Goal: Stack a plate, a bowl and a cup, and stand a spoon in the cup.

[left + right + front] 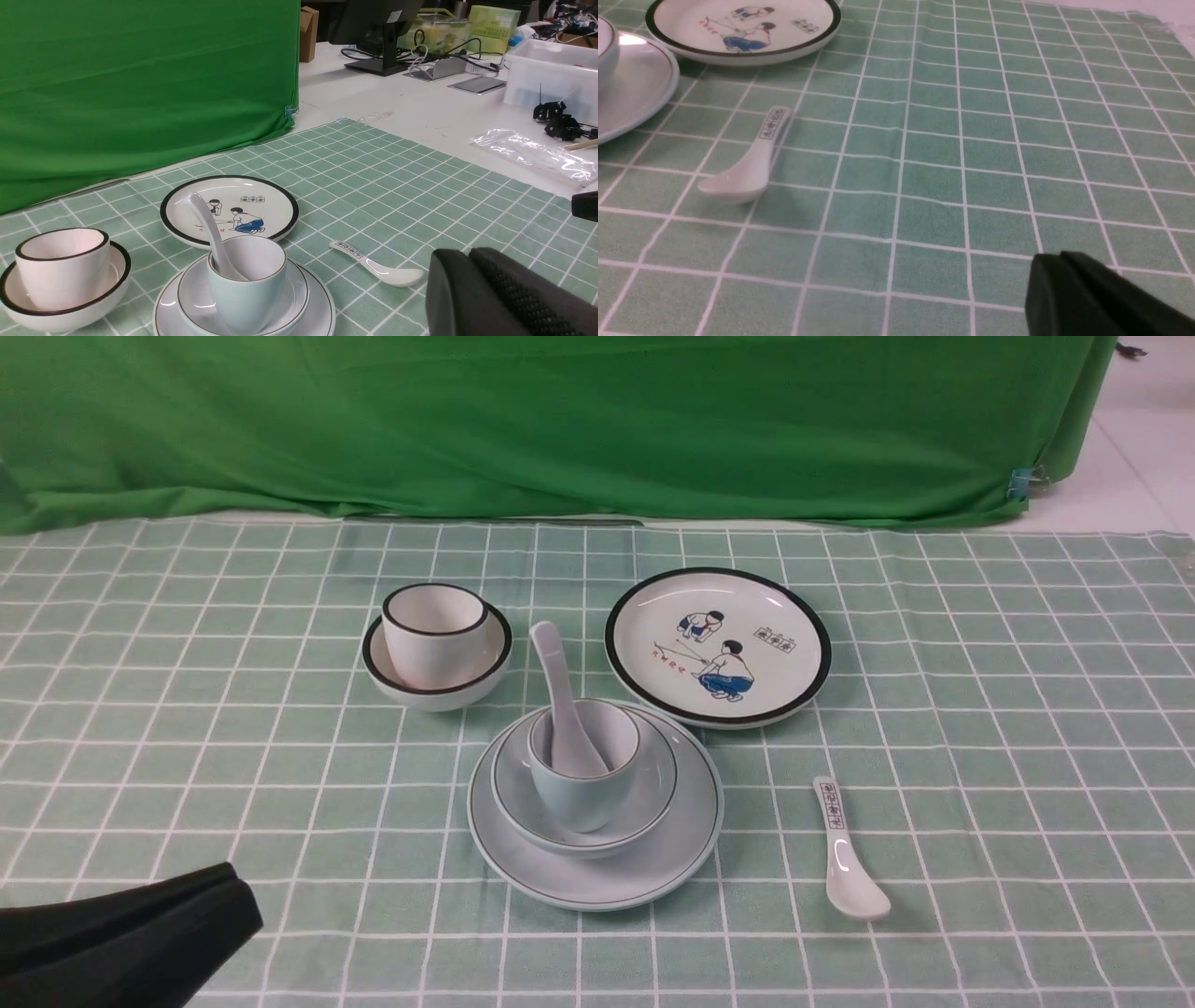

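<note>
The pale blue-white plate (653,868) lies at the table's middle front. The pale bowl (644,803) sits on it, and the pale blue cup (583,798) stands in the bowl. The plain white spoon (560,695) stands in the cup, handle leaning back left. The stack also shows in the left wrist view: plate (322,312), bowl (296,289), cup (247,298), spoon (208,224). My left gripper (238,887) is shut and empty at the front left, away from the stack; it also shows in its wrist view (467,254). My right gripper (1052,259) is shut and empty over bare cloth.
A black-rimmed cartoon plate (717,644) lies behind the stack to the right. A white black-rimmed cup (434,635) sits in a black-rimmed bowl (439,686) at back left. A spoon with black characters (845,854) lies right of the stack. A green cloth backdrop (560,420) stands behind.
</note>
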